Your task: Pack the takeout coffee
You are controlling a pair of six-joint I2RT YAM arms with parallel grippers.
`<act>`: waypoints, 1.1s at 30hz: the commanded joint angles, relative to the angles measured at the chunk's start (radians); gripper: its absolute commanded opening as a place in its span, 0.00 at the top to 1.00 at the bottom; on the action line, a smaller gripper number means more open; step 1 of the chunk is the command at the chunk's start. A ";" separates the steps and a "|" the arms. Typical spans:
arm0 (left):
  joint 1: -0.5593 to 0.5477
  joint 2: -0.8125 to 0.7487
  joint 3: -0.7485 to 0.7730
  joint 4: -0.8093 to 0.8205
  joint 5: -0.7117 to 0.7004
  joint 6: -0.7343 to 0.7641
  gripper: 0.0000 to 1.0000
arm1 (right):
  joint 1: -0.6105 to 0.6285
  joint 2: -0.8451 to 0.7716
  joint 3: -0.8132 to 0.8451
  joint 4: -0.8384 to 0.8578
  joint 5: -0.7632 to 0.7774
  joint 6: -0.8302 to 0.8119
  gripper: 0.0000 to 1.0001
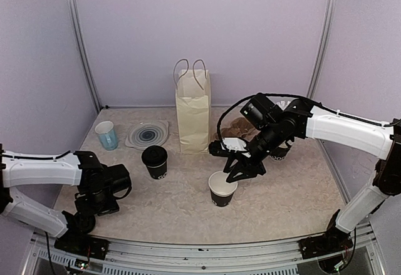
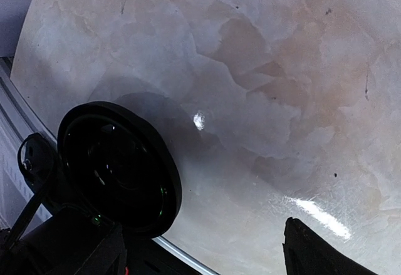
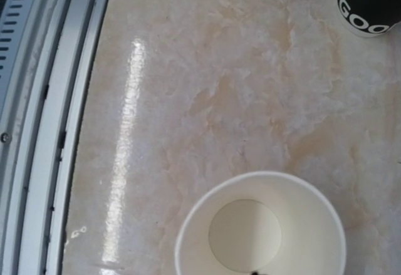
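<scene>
The marble-patterned table [image 1: 301, 193] carries everything. A tall cream paper bag [image 1: 193, 115] with two looped handles stands upright at the back centre, its mouth open.

The left gripper [image 2: 194, 253] hangs low over the near left part of the table. Its jaws stand wide apart with bare tabletop between them. A round black lid [image 2: 119, 165] sits tilted just beside the left finger; I cannot tell whether it leans on that finger or lies free, but it does not span the two fingers.

The right gripper [image 1: 243, 173] hovers just above the open black cup [image 1: 222, 189], its fingers spread part way with nothing between them. That cup stands upright near the table's middle front, its white inside bare and no lid on it. In the right wrist view it sits directly below the camera.

The lidded black cup [image 1: 155, 162] with white lettering stands upright to the left of the open one and in front of the bag, well apart from both grippers.

Another black cup [image 1: 280, 152] shows partly behind the right arm; its contents are hidden.

A clear round dish [image 1: 148, 134] lies left of the bag, and a small translucent blue cup [image 1: 106, 135] stands just beside it. A brown heap [image 1: 237, 126] lies right of the bag, too small to identify.
</scene>
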 commanded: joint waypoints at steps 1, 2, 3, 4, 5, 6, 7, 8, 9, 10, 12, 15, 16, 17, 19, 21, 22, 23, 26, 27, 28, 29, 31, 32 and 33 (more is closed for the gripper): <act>-0.007 -0.054 0.012 -0.006 -0.069 -0.108 0.16 | -0.011 -0.023 0.017 -0.010 -0.035 0.024 0.67; -0.007 -0.062 -0.003 0.019 -0.071 -0.115 0.16 | -0.012 -0.025 0.015 -0.009 -0.039 0.028 0.67; -0.006 -0.078 -0.023 0.039 -0.070 -0.128 0.16 | -0.013 -0.027 0.013 -0.007 -0.044 0.031 0.67; -0.005 -0.089 -0.050 0.058 -0.069 -0.140 0.16 | -0.013 -0.029 0.011 -0.005 -0.047 0.033 0.67; -0.004 -0.098 -0.080 0.086 -0.068 -0.145 0.16 | -0.014 -0.031 0.008 -0.003 -0.051 0.037 0.67; -0.002 -0.114 -0.097 0.105 -0.064 -0.159 0.17 | -0.015 -0.033 0.006 -0.002 -0.054 0.038 0.67; -0.001 -0.128 -0.114 0.116 -0.064 -0.172 0.18 | -0.015 -0.034 0.004 -0.001 -0.054 0.039 0.67; -0.003 -0.139 -0.127 0.126 -0.064 -0.181 0.18 | -0.015 -0.036 0.000 -0.002 -0.053 0.039 0.67; -0.003 -0.156 -0.136 0.133 -0.062 -0.193 0.18 | -0.016 -0.036 -0.003 -0.002 -0.053 0.038 0.67; -0.003 -0.166 -0.146 0.139 -0.063 -0.202 0.18 | -0.016 -0.038 -0.004 0.000 -0.053 0.038 0.67; -0.003 -0.181 -0.161 0.152 -0.064 -0.211 0.18 | -0.018 -0.038 -0.005 0.000 -0.057 0.041 0.67; -0.003 -0.183 -0.172 0.170 -0.068 -0.203 0.22 | -0.019 -0.035 -0.005 0.002 -0.059 0.043 0.67; -0.004 -0.181 -0.174 0.179 -0.070 -0.193 0.24 | -0.020 -0.034 -0.004 0.002 -0.057 0.043 0.67; -0.003 -0.178 -0.174 0.192 -0.073 -0.177 0.26 | -0.019 -0.032 -0.005 0.002 -0.056 0.045 0.67; -0.004 -0.166 -0.171 0.213 -0.077 -0.142 0.30 | -0.020 -0.028 -0.004 0.004 -0.056 0.046 0.67; -0.004 -0.152 -0.164 0.227 -0.080 -0.123 0.35 | -0.022 -0.024 -0.002 0.003 -0.057 0.049 0.68; -0.004 -0.145 -0.161 0.234 -0.080 -0.112 0.39 | -0.023 -0.023 -0.002 0.004 -0.057 0.049 0.68; -0.004 -0.134 -0.158 0.242 -0.079 -0.105 0.41 | -0.024 -0.021 -0.002 0.006 -0.057 0.049 0.68; -0.005 -0.107 -0.150 0.269 -0.071 -0.083 0.47 | -0.028 -0.017 -0.001 0.010 -0.053 0.051 0.68; -0.006 -0.100 -0.149 0.272 -0.065 -0.079 0.48 | -0.030 -0.016 0.000 0.011 -0.053 0.051 0.68; -0.006 -0.089 -0.146 0.272 -0.063 -0.077 0.49 | -0.032 -0.015 0.001 0.013 -0.053 0.051 0.68; -0.007 -0.080 -0.144 0.274 -0.060 -0.072 0.52 | -0.033 -0.014 0.000 0.013 -0.055 0.053 0.69; -0.012 -0.056 -0.134 0.280 -0.056 -0.059 0.58 | -0.035 -0.015 -0.002 0.012 -0.058 0.053 0.69; -0.017 -0.049 -0.128 0.281 -0.056 -0.052 0.61 | -0.035 -0.015 -0.003 0.013 -0.059 0.054 0.69; -0.023 -0.039 -0.120 0.280 -0.057 -0.052 0.63 | -0.036 -0.016 -0.004 0.013 -0.059 0.054 0.69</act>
